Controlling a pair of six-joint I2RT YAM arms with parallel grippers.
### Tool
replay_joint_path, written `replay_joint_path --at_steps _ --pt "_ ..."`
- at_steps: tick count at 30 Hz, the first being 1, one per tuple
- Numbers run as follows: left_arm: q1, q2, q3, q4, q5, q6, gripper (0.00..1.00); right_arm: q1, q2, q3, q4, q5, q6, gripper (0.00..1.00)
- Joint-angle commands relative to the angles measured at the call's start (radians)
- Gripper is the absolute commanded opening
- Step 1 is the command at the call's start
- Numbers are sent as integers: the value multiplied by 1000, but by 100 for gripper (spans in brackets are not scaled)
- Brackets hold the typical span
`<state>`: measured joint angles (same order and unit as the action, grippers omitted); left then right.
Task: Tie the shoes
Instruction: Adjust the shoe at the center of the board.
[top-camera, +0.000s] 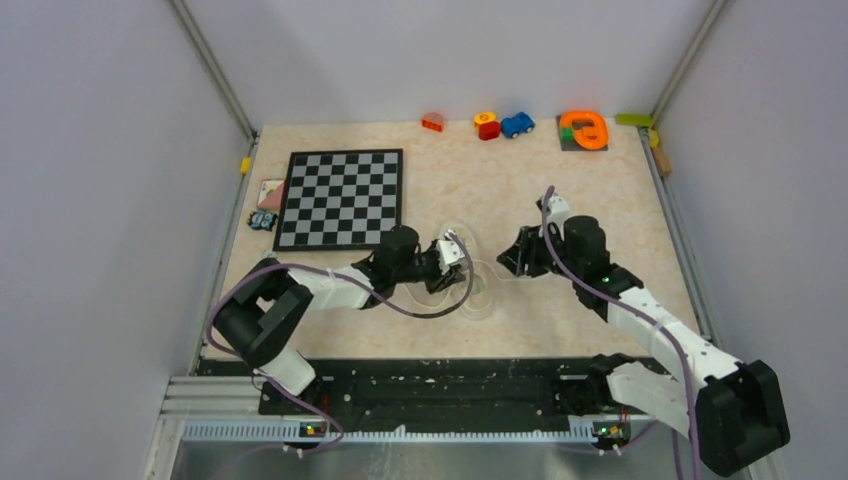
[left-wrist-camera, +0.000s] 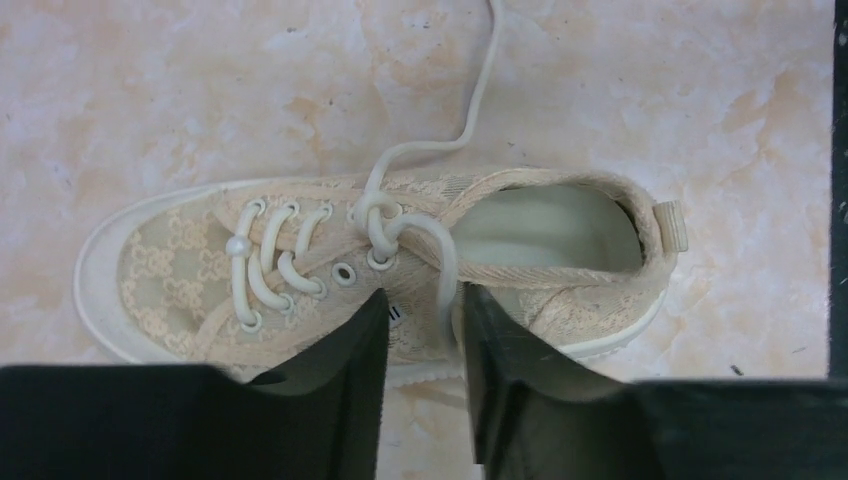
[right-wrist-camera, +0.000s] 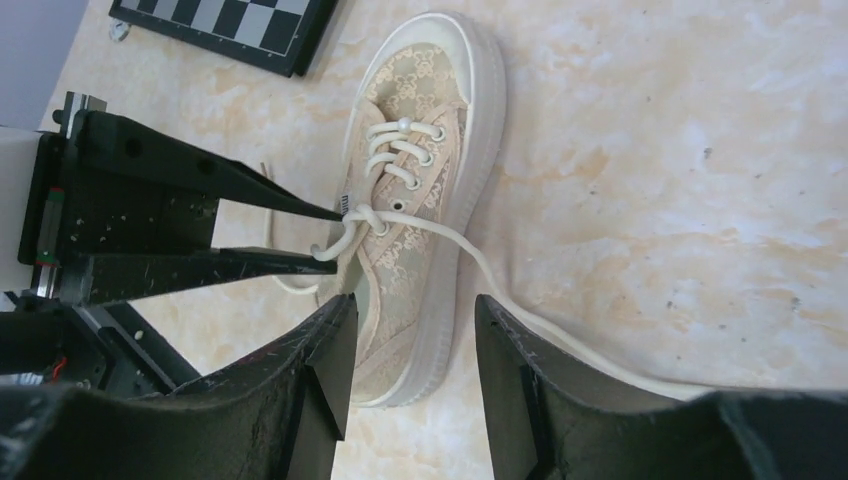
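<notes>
The cream sneaker (top-camera: 472, 285) lies on the table between my two grippers, its laces loose. In the left wrist view the shoe (left-wrist-camera: 180, 260) lies toe left, heel right. My left gripper (left-wrist-camera: 424, 295) is open at the shoe's side, and a white lace loop (left-wrist-camera: 446, 262) runs down between its fingers. A second lace (left-wrist-camera: 482, 90) trails away across the table. My right gripper (right-wrist-camera: 415, 302) is open to the right of the shoe (right-wrist-camera: 420, 120). The trailing lace (right-wrist-camera: 520, 312) passes beside its right finger. The left gripper (right-wrist-camera: 335, 238) shows there, straddling the loop.
A chessboard (top-camera: 340, 197) lies at the back left, with cards and a small toy car (top-camera: 263, 220) beside it. Toy blocks (top-camera: 433, 122), a blue car (top-camera: 517, 124) and an orange piece (top-camera: 584, 130) sit along the far edge. Walls close in both sides.
</notes>
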<state>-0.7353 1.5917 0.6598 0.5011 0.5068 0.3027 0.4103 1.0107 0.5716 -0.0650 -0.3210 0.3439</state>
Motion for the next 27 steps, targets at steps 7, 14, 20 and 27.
replay_joint_path --at_steps 7,14,20,27 --pt "-19 -10 29 14 2 47 0 -4 -23 -41 83 108 -4 39" --pt "-9 -162 -57 9 -112 -63 0 -7 93 39 0 5 -42 70" --pt "16 -188 -45 -51 -133 -99 0 46 207 64 -2 73 -107 56" --pt "79 -222 -58 -70 -84 -124 0 169 255 50 32 101 -39 54"
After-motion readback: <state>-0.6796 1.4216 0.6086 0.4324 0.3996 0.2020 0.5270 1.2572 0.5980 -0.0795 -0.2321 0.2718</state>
